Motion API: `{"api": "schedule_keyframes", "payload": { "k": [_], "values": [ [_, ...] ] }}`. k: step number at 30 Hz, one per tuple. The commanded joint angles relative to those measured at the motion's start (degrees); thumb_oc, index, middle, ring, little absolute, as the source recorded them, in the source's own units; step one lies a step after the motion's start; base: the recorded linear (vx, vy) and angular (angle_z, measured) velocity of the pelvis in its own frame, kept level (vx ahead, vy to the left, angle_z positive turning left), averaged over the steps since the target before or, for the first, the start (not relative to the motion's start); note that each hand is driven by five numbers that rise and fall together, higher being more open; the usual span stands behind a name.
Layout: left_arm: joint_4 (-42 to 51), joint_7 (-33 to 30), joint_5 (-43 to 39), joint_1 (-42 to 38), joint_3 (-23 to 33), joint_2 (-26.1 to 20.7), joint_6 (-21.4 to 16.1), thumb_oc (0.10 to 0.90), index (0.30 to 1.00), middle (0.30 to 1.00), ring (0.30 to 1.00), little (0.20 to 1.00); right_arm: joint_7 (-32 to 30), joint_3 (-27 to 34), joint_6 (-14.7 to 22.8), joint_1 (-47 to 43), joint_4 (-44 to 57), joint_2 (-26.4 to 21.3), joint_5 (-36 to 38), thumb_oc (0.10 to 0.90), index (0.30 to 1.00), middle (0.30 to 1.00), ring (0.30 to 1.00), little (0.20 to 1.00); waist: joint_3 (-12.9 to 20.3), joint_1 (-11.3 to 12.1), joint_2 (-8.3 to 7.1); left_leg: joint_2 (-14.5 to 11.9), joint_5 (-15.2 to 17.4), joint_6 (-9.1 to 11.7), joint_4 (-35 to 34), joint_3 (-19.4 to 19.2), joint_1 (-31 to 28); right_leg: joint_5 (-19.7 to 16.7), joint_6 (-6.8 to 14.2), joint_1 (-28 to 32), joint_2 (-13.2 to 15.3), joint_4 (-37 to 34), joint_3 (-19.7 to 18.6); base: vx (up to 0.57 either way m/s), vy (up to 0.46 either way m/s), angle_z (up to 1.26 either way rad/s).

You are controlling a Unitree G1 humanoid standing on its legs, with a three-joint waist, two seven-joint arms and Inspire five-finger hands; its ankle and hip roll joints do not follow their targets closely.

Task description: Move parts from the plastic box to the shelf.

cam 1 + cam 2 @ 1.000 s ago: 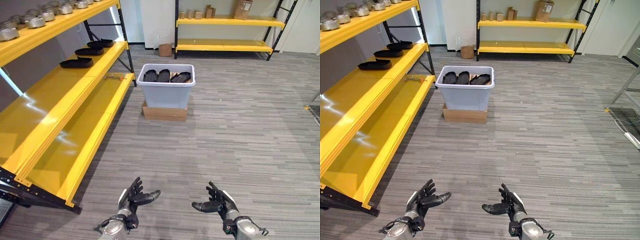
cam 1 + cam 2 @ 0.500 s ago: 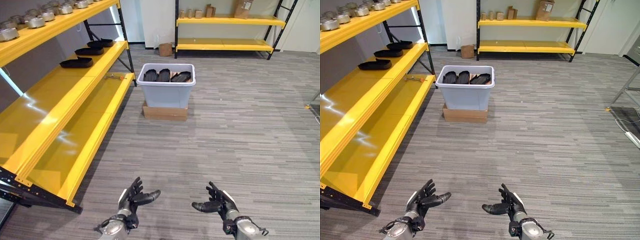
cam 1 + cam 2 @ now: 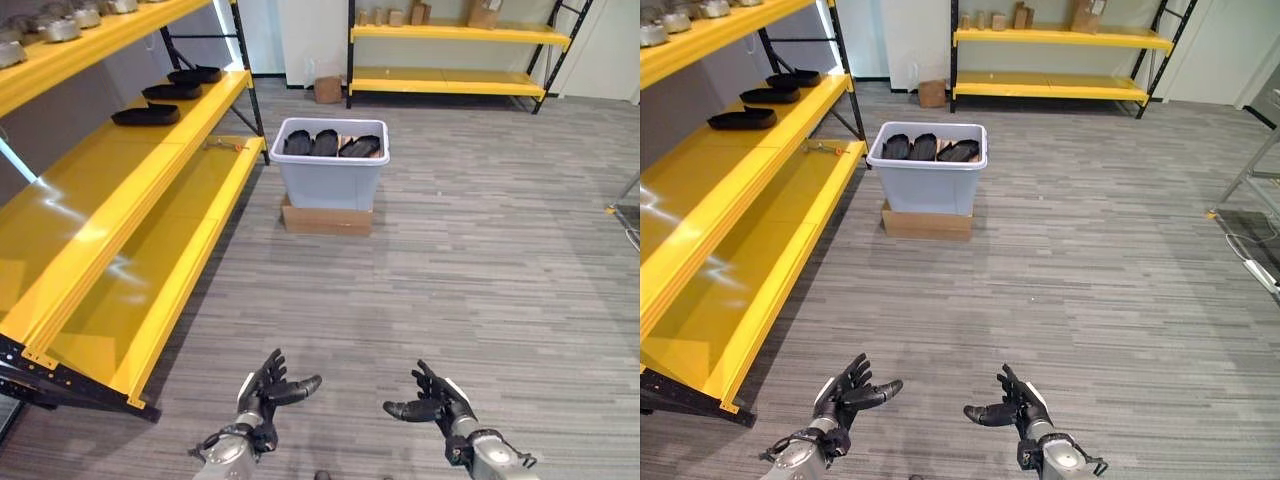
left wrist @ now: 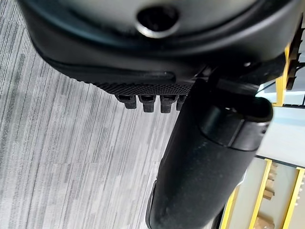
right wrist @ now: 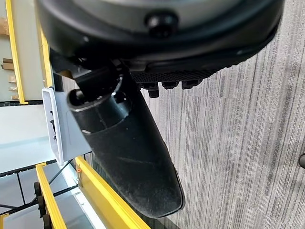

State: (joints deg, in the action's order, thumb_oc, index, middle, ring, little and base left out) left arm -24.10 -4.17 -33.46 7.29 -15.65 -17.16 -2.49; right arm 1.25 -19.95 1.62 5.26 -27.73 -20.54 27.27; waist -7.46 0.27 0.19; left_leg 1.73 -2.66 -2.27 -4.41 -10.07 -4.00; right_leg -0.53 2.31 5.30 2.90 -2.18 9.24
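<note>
Far beyond both empty hands point(image 3: 268, 385), parts point(image 3: 327, 143) in plastic box point(image 3: 330, 180).

Left robot hand point(image 3: 262, 392) and right robot hand point(image 3: 432, 404): dark, slender, segmented fingers and a thicker thumb on each, joined to a rounded silver-grey wrist. Right hand carries a pale strip along its upper edge. At close range, the palm casing is glossy black with a recessed round screw; the palm edge is finely ribbed; the thumb is a smooth black cylinder.

Yellow shelf point(image 3: 150, 180) with three black parts point(image 3: 145, 115); grey floor point(image 3: 450, 250) under cardboard-propped plastic box point(image 3: 330, 175), three parts inside.
</note>
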Motion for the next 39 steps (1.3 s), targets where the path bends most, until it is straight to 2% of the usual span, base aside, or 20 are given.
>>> {"api": "schedule_keyframes", "payload": {
  "k": [1,4,7,8,11,13,14,17,21,25,26,27,29,32,33,34,35,36,37,39],
  "values": [
    [2.68,1.31,-0.52,-5.62,0.24,-1.47,-5.37,0.900,1.000,1.000,1.000,1.000,0.59,0.27,4.83,-4.95,4.65,-0.45,1.42,0.900,1.000,1.000,1.000,1.000,1.36,0.83,-1.64,-5.16,2.58,3.28,4.55,1.52,0.06,-1.42,5.88,-3.84,7.59,7.12,-0.64,-0.04,0.197,-0.07],
    [3.21,1.51,-0.33,-5.15,0.21,-1.81,-5.21,0.900,1.000,1.000,1.000,1.000,0.82,0.74,4.75,-4.46,5.37,-0.33,1.24,0.900,1.000,1.000,1.000,1.000,0.36,0.64,-1.30,-3.59,3.43,1.57,4.87,1.82,-0.07,-2.88,7.14,-7.42,9.18,14.25,-1.51,-0.03,0.180,-0.02],
    [3.48,2.01,-0.23,-4.68,0.21,-1.86,-5.07,0.900,1.000,1.000,1.000,1.000,1.06,1.22,4.78,-3.07,5.94,0.41,1.28,0.900,1.000,1.000,1.000,1.000,-0.99,0.01,-1.10,-2.02,3.80,0.27,5.09,1.96,-0.88,-10.33,8.28,-12.17,11.07,24.38,-3.28,-0.01,0.170,0.11],
    [3.52,1.90,0.14,-5.31,-0.19,-2.20,-5.16,0.900,1.000,1.000,1.000,1.000,1.03,1.32,5.09,-2.54,6.73,0.55,1.72,0.900,1.000,1.000,1.000,1.000,-2.29,-0.83,-0.43,-2.00,3.88,-0.28,5.32,2.47,-1.43,-11.83,7.83,-15.46,10.25,30.44,-4.22,-0.02,0.163,0.17],
    [3.07,1.82,0.62,-5.60,-0.10,-2.14,-5.25,0.900,1.000,1.000,1.000,1.000,0.98,1.30,5.10,-2.24,6.38,0.86,1.88,0.900,1.000,1.000,1.000,1.000,-2.53,-0.98,-0.29,-1.33,4.87,-0.69,5.12,1.76,-2.69,-11.42,7.57,-17.75,11.05,31.04,-1.73,0.09,0.144,0.25],
    [2.72,2.13,0.32,-6.12,0.35,-2.02,-5.53,0.900,1.000,1.000,1.000,1.000,0.90,1.20,5.05,-2.74,5.71,0.50,2.96,0.900,1.000,1.000,1.000,1.000,-2.70,-2.17,-1.28,0.92,6.42,-0.33,3.05,1.76,-6.05,-12.28,7.61,-20.91,9.82,17.59,1.15,0.25,0.007,-0.06],
    [2.70,2.14,0.32,-6.13,0.36,-2.00,-5.54,0.900,1.000,1.000,1.000,1.000,0.90,1.20,5.06,-2.76,5.69,0.48,2.97,0.900,1.000,1.000,1.000,1.000,-2.87,-2.28,-1.08,0.70,6.47,-0.28,2.97,1.88,-6.31,-12.38,7.59,-20.43,9.64,17.23,1.42,0.20,-0.042,-0.26],
    [1.91,2.06,0.96,-6.96,0.80,-0.95,-5.65,0.900,1.000,1.000,1.000,1.000,0.78,0.80,4.91,-3.81,6.12,0.23,2.20,0.900,1.000,1.000,1.000,1.000,-2.42,-3.67,-1.69,1.09,8.92,1.21,1.56,2.83,-10.47,-15.14,8.85,-20.17,9.52,5.97,2.94,0.29,-0.085,0.03],
    [2.27,2.45,1.06,-6.60,0.41,-0.40,-5.81,0.900,1.000,1.000,1.000,1.000,1.10,1.05,4.99,-2.73,6.79,-0.27,2.75,0.900,1.000,1.000,1.000,1.000,-0.37,-3.77,-1.37,-0.20,9.90,2.19,0.82,3.85,-12.24,-13.30,7.44,-18.00,7.82,5.05,2.83,0.30,-0.116,0.27],
    [2.33,2.38,1.06,-6.88,0.12,-0.50,-5.91,0.900,1.000,1.000,1.000,1.000,1.18,1.37,5.08,-2.38,6.86,-0.72,3.13,0.900,1.000,1.000,1.000,1.000,0.84,-4.31,-0.47,-2.59,9.05,3.27,1.10,5.20,-12.77,-10.89,6.22,-18.24,6.21,7.61,4.35,0.25,-0.153,0.45],
    [2.50,2.16,0.78,-7.19,-0.21,-0.69,-6.01,0.900,1.000,1.000,1.000,1.000,1.03,1.85,5.49,-2.16,7.11,-1.58,3.68,0.900,1.000,1.000,1.000,1.000,1.69,-4.69,-0.04,-5.18,6.99,5.03,3.69,5.29,-11.87,-8.80,4.77,-17.16,4.28,7.54,5.13,0.22,-0.190,0.12],
    [2.50,2.15,0.78,-7.18,-0.22,-0.68,-6.01,0.900,1.000,1.000,1.000,1.000,1.03,1.85,5.50,-2.15,7.10,-1.59,3.68,0.900,1.000,1.000,1.000,1.000,1.73,-4.72,0.01,-5.25,7.04,5.07,3.76,5.33,-11.80,-8.81,4.74,-17.15,4.23,7.49,5.20,0.32,-0.278,0.09],
    [2.61,2.23,0.34,-7.02,-0.29,-0.61,-5.91,0.900,1.000,1.000,1.000,1.000,0.93,2.15,5.57,-2.08,6.76,-1.76,3.77,0.900,1.000,1.000,1.000,1.000,1.96,-4.55,-0.19,-6.53,4.96,6.41,8.77,5.07,-9.87,-7.76,3.80,-15.53,2.69,6.25,5.56,0.18,-0.169,0.16],
    [3.71,2.19,-0.85,-6.54,-0.48,-0.75,-6.13,0.900,1.000,1.000,1.000,1.000,0.97,2.26,5.89,-2.49,6.87,-2.56,4.21,0.900,1.000,1.000,1.000,1.000,0.93,-3.13,-1.09,-6.08,-0.17,7.91,21.54,6.61,-4.53,-6.27,1.76,-12.46,0.92,4.61,5.23,0.15,-0.172,-0.16],
    [3.71,2.19,-0.85,-6.54,-0.48,-0.75,-6.13,0.900,1.000,1.000,1.000,1.000,0.97,2.26,5.89,-2.49,6.87,-2.56,4.21,0.900,1.000,1.000,1.000,1.000,0.94,-3.14,-1.09,-6.08,-0.17,7.91,21.54,6.61,-4.52,-6.27,1.76,-12.46,0.92,4.61,5.24,0.09,-0.156,-0.44],
    [4.63,2.21,-1.63,-6.00,-0.73,-0.76,-5.88,0.900,1.000,1.000,1.000,1.000,0.95,2.52,5.83,-2.41,7.30,-3.23,4.00,0.900,1.000,1.000,1.000,1.000,-0.50,-2.21,-1.90,-5.57,-2.81,8.41,29.35,6.76,0.12,-4.78,0.69,-11.18,1.37,5.24,5.64,0.12,-0.188,-0.36],
    [4.93,2.42,-2.23,-5.89,-0.93,-1.11,-5.66,0.900,1.000,1.000,1.000,1.000,0.51,2.69,5.66,-2.29,7.04,-3.51,3.86,0.900,1.000,1.000,1.000,1.000,-1.59,-1.63,-2.75,-7.10,-3.16,7.91,30.06,3.55,3.75,-3.24,0.14,-9.95,1.69,5.57,6.29,0.12,-0.187,-0.18],
    [4.92,2.43,-2.24,-5.90,-0.95,-1.12,-5.65,0.900,1.000,1.000,1.000,1.000,0.51,2.71,5.66,-2.29,7.03,-3.51,3.86,0.900,1.000,1.000,1.000,1.000,-1.64,-1.54,-2.66,-7.22,-2.96,7.92,30.32,3.51,3.80,-3.18,0.13,-9.96,1.60,5.65,6.24,0.15,-0.106,-0.06],
    [4.72,2.26,-2.18,-5.63,-1.20,-1.34,-5.40,0.900,1.000,1.000,1.000,1.000,-0.19,2.82,5.93,-2.49,7.20,-3.89,4.08,0.900,1.000,1.000,1.000,1.000,-2.56,-0.29,-3.47,-6.56,0.98,6.22,28.17,2.34,9.02,-2.16,0.44,-8.34,1.73,5.26,5.70,0.16,-0.009,0.05],
    [4.88,2.18,-2.05,-5.25,-1.28,-1.60,-5.34,0.900,1.000,1.000,1.000,1.000,-0.28,3.07,6.11,-2.26,7.40,-3.95,3.94,0.900,1.000,1.000,1.000,1.000,-2.65,0.10,-3.98,-6.80,1.88,5.54,25.70,2.35,10.86,-1.86,0.67,-7.82,1.99,4.98,5.31,0.17,0.022,0.03]
  ]
}}
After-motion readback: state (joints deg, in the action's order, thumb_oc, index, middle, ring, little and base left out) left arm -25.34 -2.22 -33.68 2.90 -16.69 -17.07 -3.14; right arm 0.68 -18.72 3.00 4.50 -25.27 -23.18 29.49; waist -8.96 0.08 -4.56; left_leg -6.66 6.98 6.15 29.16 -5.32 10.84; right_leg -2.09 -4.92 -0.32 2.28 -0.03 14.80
